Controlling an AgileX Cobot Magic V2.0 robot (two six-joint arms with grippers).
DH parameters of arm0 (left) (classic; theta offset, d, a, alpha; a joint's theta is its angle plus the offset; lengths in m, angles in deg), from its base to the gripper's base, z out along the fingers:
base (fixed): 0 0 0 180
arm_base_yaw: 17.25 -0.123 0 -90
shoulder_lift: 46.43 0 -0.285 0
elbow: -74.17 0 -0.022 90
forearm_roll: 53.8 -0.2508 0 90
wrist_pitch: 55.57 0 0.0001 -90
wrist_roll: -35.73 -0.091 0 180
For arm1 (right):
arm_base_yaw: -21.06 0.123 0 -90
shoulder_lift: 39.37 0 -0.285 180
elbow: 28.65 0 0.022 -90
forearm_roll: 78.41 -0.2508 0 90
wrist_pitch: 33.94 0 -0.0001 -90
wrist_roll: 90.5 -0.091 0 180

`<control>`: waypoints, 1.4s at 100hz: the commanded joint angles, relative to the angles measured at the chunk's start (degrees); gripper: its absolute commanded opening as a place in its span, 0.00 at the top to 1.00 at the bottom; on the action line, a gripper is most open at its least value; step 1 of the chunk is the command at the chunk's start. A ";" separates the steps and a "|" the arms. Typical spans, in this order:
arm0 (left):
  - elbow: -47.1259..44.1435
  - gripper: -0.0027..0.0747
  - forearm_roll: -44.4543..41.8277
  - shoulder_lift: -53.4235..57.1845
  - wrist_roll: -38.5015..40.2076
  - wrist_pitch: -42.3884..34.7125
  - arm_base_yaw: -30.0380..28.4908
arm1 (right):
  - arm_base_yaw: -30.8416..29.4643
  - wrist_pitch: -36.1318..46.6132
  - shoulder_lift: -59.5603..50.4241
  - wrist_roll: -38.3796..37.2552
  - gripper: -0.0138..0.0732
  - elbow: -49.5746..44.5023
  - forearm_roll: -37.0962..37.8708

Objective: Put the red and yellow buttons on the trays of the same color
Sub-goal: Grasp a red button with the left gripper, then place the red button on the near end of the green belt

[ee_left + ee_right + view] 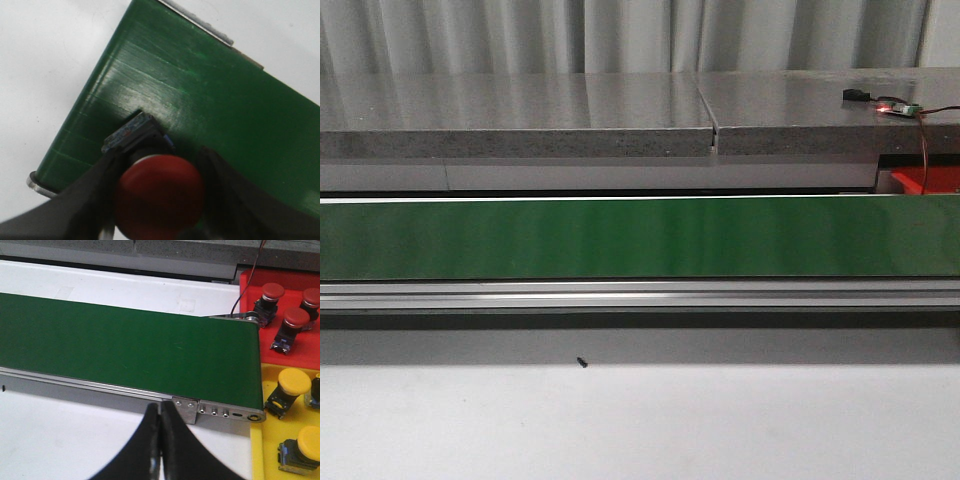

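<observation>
In the left wrist view my left gripper (160, 200) is shut on a red button (160, 195) with a dark body, held over the end of the green conveyor belt (215, 110). In the right wrist view my right gripper (161, 412) is shut and empty, over the white table beside the belt's near rail. The red tray (250, 285) holds three red buttons (295, 320). The yellow tray (257, 450) holds yellow buttons (294, 382). In the front view neither gripper shows; only a corner of the red tray (928, 180) appears at far right.
The green belt (640, 238) runs across the front view with a metal rail (640, 295) in front. A grey counter (620, 115) lies behind, with a small circuit board and wires (895, 106). A small dark speck (582, 363) lies on the white table.
</observation>
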 commanded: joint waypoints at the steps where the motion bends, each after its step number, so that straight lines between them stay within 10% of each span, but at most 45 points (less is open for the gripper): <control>1: 1.32 0.71 0.79 1.74 -0.27 -1.32 0.33 | 0.07 3.81 0.29 0.48 0.92 1.51 -0.89; 18: 1.32 0.66 0.79 1.49 -1.52 -0.60 0.33 | 0.07 3.81 0.29 0.48 0.92 1.51 -0.89; 44: 1.54 0.21 0.79 1.49 -3.10 -0.38 0.33 | 0.07 3.81 0.29 0.48 0.92 1.51 -0.89; 140: 11.93 0.28 3.88 -3.88 -0.05 -3.60 -13.90 | 0.07 3.61 0.29 0.48 0.92 1.51 -0.89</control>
